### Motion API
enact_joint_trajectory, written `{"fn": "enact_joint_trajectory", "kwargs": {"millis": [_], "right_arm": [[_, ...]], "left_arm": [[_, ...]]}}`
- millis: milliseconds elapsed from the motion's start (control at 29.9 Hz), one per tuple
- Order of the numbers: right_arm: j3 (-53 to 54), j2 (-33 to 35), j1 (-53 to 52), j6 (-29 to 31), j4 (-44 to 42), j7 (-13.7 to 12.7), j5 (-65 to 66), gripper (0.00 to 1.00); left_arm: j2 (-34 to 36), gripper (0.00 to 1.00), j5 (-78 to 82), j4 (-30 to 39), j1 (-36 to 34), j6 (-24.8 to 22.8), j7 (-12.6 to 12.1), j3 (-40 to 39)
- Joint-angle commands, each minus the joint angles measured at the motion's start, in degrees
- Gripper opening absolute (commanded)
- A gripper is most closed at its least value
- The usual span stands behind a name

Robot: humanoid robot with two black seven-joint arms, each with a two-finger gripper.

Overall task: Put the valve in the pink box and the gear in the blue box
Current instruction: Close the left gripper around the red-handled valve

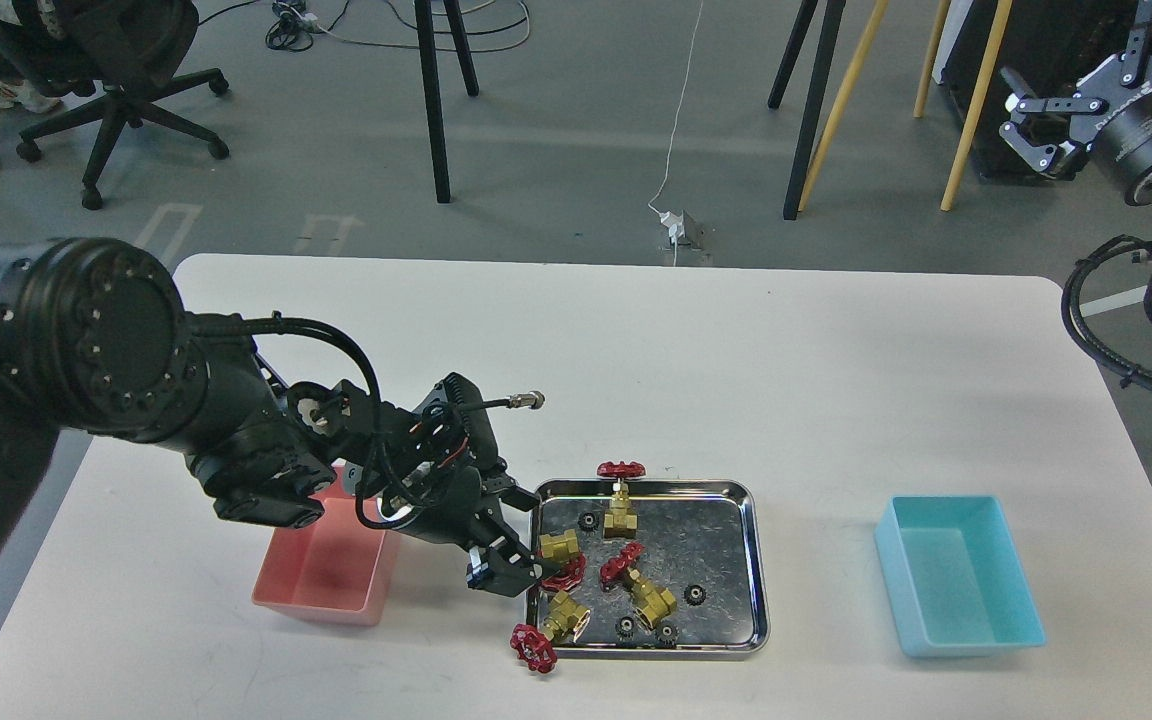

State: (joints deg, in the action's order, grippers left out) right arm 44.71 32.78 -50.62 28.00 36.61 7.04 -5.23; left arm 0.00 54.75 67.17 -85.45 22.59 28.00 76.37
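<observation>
1. Four valves [559, 557] and four gears [695, 594] lay in or on the tray [751, 560].
2. Pink box [311, 590] sat left of the tray, blue box [956, 575] right, on the bench [736, 380].
3. Left gripper [526, 560]: jaws at one valve by the tray's left rim, grip unclear. Right gripper [1036, 125]: jaws apart, raised off the bench.

A silver metal tray [751, 560] lies on the white surface [636, 360], its left rim just beside the left claw [521, 572]. Beyond the surface's far edge, well past that claw, a white cable [681, 110] runs down the grey floor [576, 140] to a small white plug block [678, 228], between black stand legs [433, 100] and yellow wooden legs [841, 100]. A black office chair [116, 90] stands far up and to the left of the claw.
</observation>
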Motion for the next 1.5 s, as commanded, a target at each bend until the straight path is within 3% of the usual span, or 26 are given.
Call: {"fn": "enact_joint_trajectory", "kwargs": {"millis": [0,267,635,969,1370,1470], "right_arm": [[-0.06,0.0,0.44,0.0,-0.05,0.0,-0.04,1.0],[-0.06,0.0,1.23,0.0,0.04,0.0,-0.04,1.0],[0.03,0.0,2.02,0.0,0.04,0.0,-0.04,1.0],[0.03,0.0,2.46,0.0,-0.05,0.0,-0.04,1.0],[0.12,0.0,3.16,0.0,-0.05,0.0,-0.04,1.0],[0.12,0.0,3.25,0.0,-0.05,0.0,-0.04,1.0]], "left_arm": [[0.0,0.7,0.09,0.24,-0.07,0.0,0.0,-1.04],[0.0,0.67,0.09,0.68,-0.07,0.0,0.0,-2.19],[0.0,0.48,0.09,0.59,0.02,-2.46,0.0,-3.77],[0.0,0.42,0.09,0.24,0.02,-4.04,0.0,-3.86],[0.0,0.14,0.27,0.24,-0.07,-4.04,0.0,-4.56],[0.0,0.12,0.44,0.59,-0.42,-4.04,0.0,-5.44]]}}
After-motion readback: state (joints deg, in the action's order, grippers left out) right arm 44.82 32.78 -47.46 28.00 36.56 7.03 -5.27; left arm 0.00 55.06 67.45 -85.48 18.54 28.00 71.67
